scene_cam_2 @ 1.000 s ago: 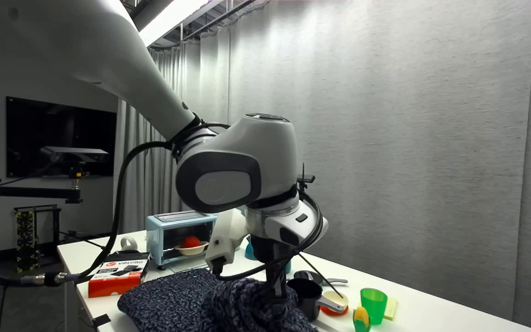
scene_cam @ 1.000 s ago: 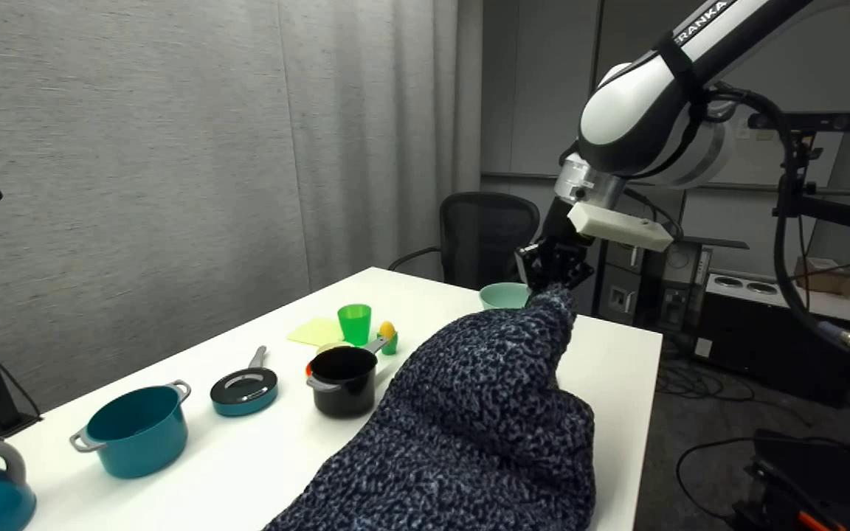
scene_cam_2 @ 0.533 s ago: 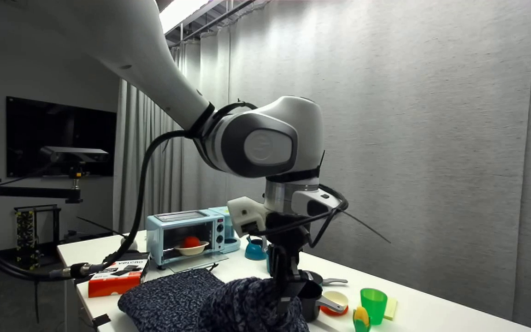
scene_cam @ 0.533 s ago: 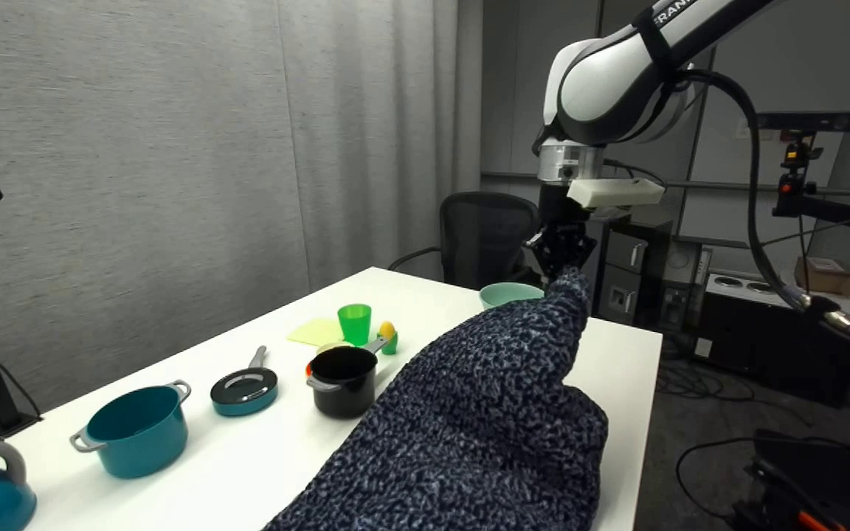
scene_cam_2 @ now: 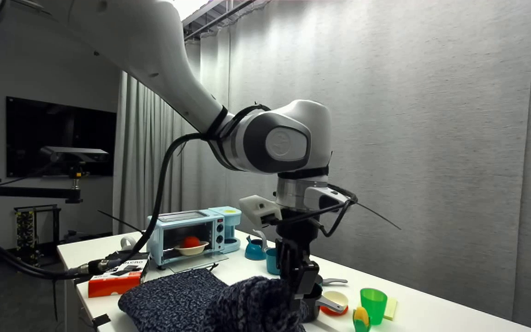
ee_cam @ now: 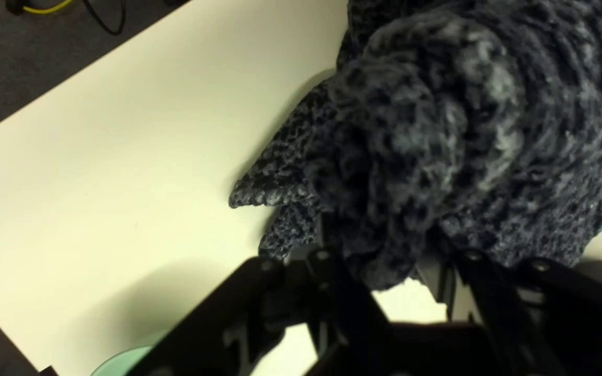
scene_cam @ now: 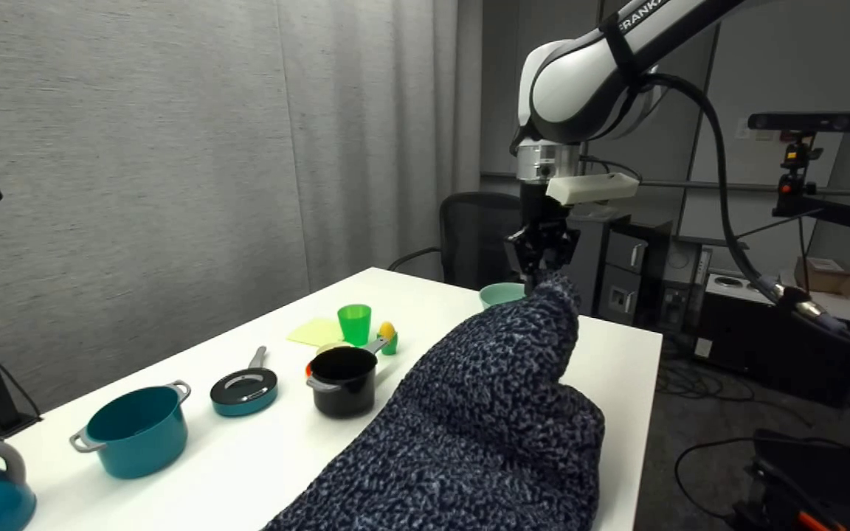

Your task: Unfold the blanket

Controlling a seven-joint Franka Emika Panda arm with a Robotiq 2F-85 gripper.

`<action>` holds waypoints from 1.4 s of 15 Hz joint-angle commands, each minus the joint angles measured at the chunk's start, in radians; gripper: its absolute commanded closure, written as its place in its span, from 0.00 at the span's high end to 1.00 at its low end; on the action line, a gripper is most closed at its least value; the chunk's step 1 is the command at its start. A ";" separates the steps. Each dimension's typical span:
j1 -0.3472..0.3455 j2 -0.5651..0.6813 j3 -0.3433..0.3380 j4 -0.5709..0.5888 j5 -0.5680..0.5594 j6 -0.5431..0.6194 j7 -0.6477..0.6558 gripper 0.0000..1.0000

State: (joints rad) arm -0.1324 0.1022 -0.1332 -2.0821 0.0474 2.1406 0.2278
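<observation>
In an exterior view, the blanket point(scene_cam: 462, 428) lies over the table point(scene_cam: 410, 291), its far end raised at the gripper point(scene_cam: 543, 276); only here does a chair point(scene_cam: 478, 245) show. In an exterior view, a toaster oven point(scene_cam_2: 173, 234) and an orange box point(scene_cam_2: 114, 285) appear instead, the box just beside the blanket's flat part. The wrist view makes the grasp plain: the blanket's bunched end, blurred, is pinched between the fingers point(ee_cam: 433, 277), while a pointed corner lies on the table
</observation>
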 commanded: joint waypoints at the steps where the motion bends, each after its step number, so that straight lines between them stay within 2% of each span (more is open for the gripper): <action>1: 0.031 0.054 0.038 0.012 0.065 0.013 -0.019 0.73; 4: 0.056 0.091 0.084 -0.010 0.161 0.024 -0.040 0.96; 5: 0.062 0.102 0.096 -0.017 0.191 0.024 -0.045 0.99; 10: 0.081 0.107 0.116 -0.027 0.237 0.040 -0.031 1.00; 15: 0.094 0.012 0.131 -0.032 0.247 0.097 -0.031 1.00; 19: 0.117 -0.063 0.148 -0.100 0.341 0.194 0.042 1.00; 21: 0.123 -0.106 0.151 -0.169 0.403 0.268 0.098 1.00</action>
State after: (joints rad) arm -0.0229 0.0744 0.0166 -2.1424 0.3691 2.3122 0.2645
